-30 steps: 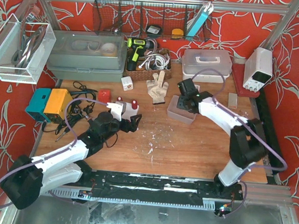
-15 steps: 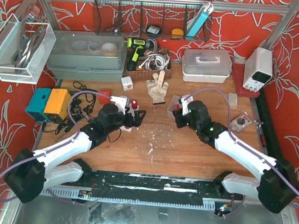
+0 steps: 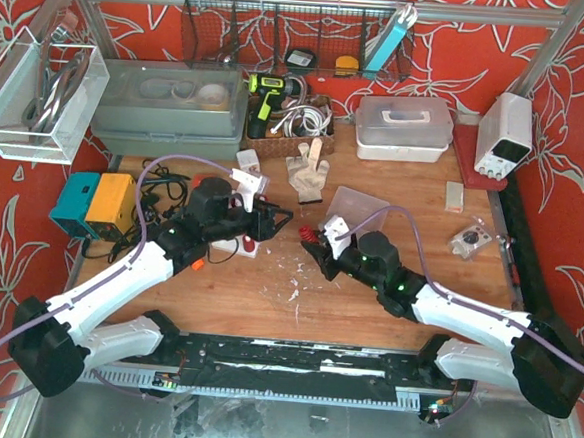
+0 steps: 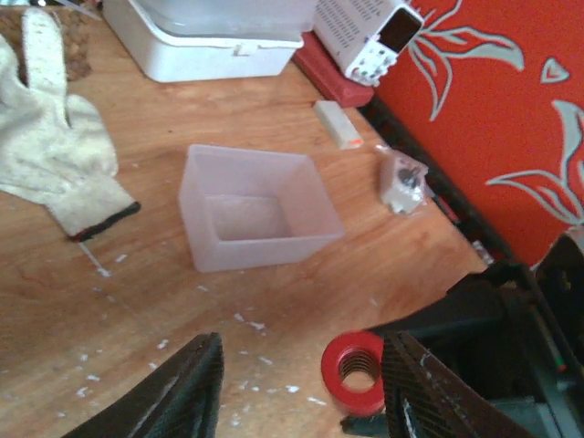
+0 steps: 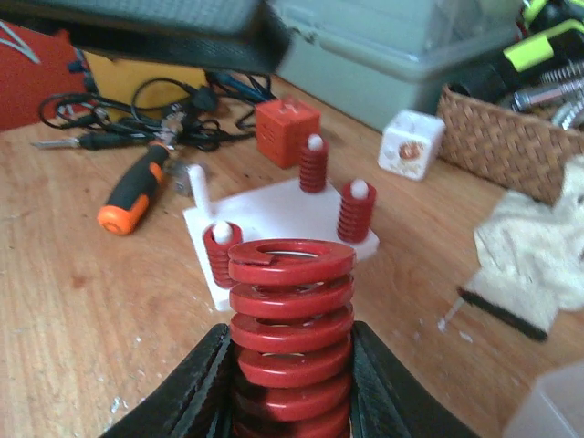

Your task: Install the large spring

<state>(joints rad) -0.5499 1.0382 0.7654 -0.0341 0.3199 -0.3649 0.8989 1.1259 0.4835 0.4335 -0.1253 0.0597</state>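
Observation:
A large red coil spring (image 5: 290,338) stands upright between the fingers of my right gripper (image 5: 290,339), which is shut on its lower coils. Beyond it lies a white plate (image 5: 274,214) with three small red springs on white pegs. In the top view the right gripper (image 3: 319,245) holds the spring (image 3: 310,237) just right of the plate (image 3: 242,242). My left gripper (image 3: 281,218) faces it, open. The left wrist view shows the spring's ring end (image 4: 354,372) close to the right finger (image 4: 415,383), with a wide gap to the other finger; the left gripper (image 4: 303,356) hovers over the wood.
A translucent plastic box (image 4: 255,219) sits on the table behind the grippers, with a white glove (image 4: 55,155) to its left and a small bagged part (image 4: 403,178) to its right. Near the plate lie an orange-handled screwdriver (image 5: 132,201), a red cube (image 5: 287,128) and tangled cables (image 5: 137,114).
The right arm swung from the plastic box toward the table's middle, carrying the spring. The left gripper rose off the plate and moved right to face it, its jaws narrowing.

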